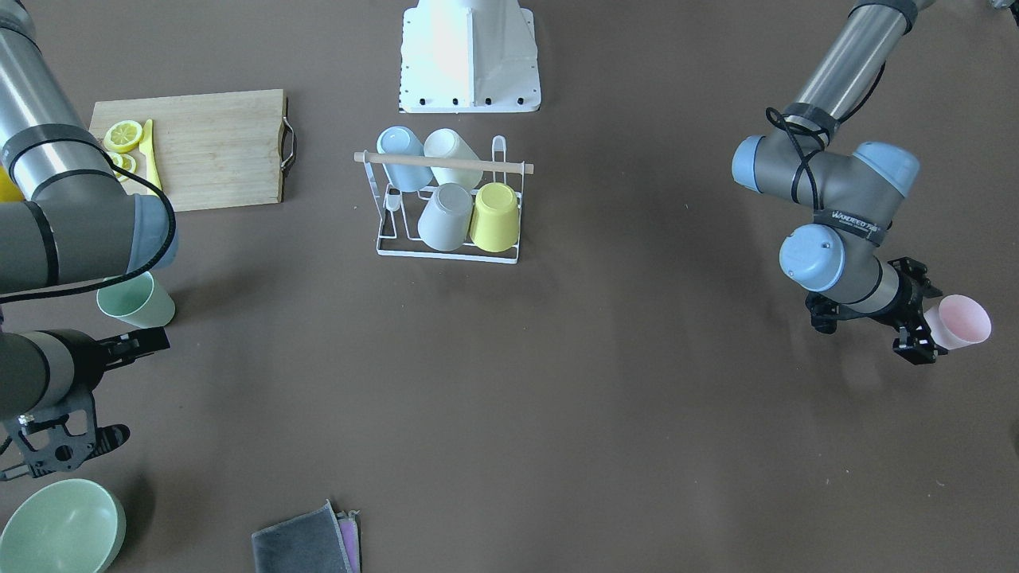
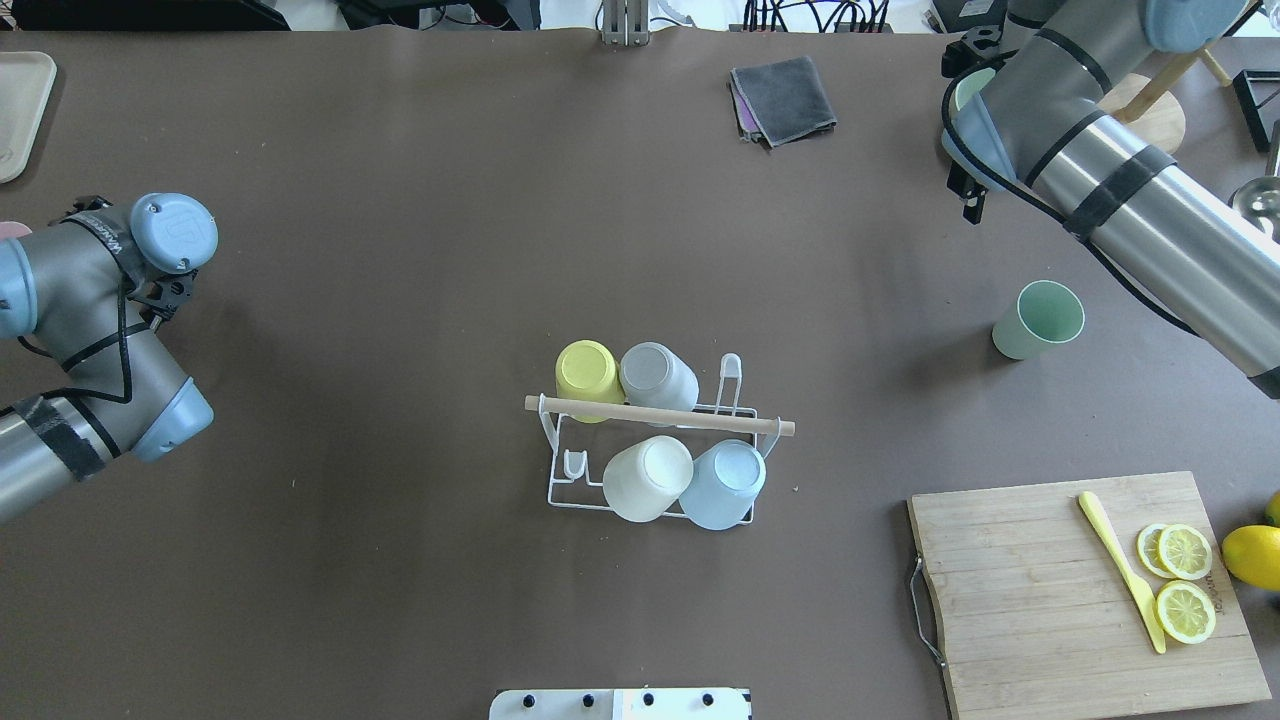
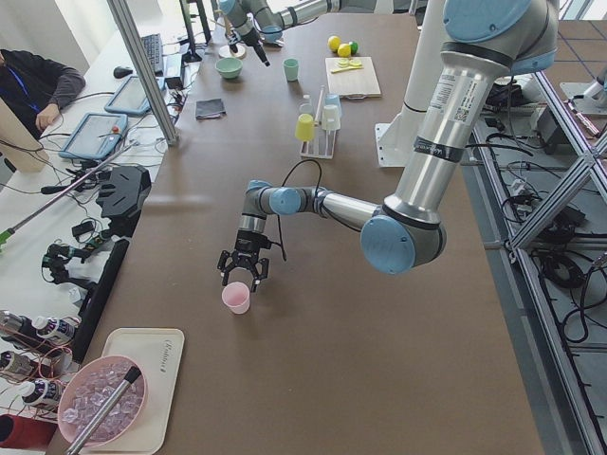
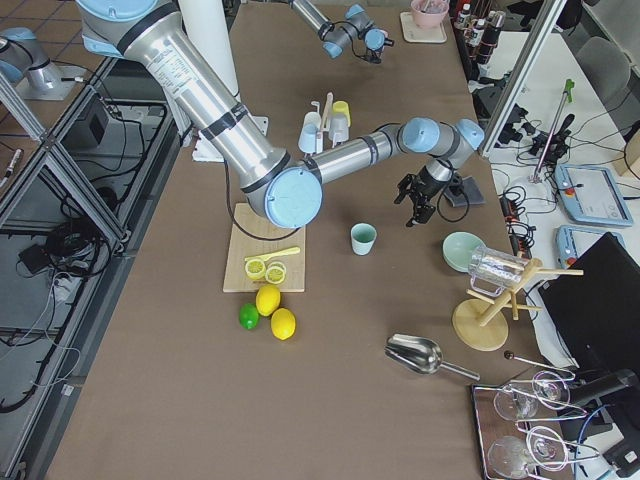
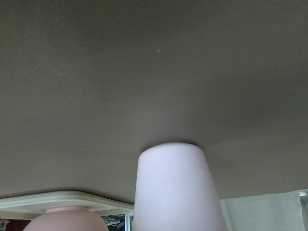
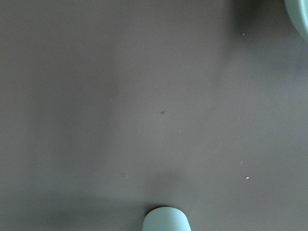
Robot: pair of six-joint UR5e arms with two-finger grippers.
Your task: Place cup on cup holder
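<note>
Beside pink cup (image 1: 963, 321), left gripper (image 1: 923, 317), jaws apart

Overhead, the frame's left edge cuts off nearly all of the pink cup (image 2: 6, 229).

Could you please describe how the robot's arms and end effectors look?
The left arm and right arm are silver tubes with grey joints, pale blue caps, black bands and black cables. The left end effector and right end effector are black, two-fingered.
</note>
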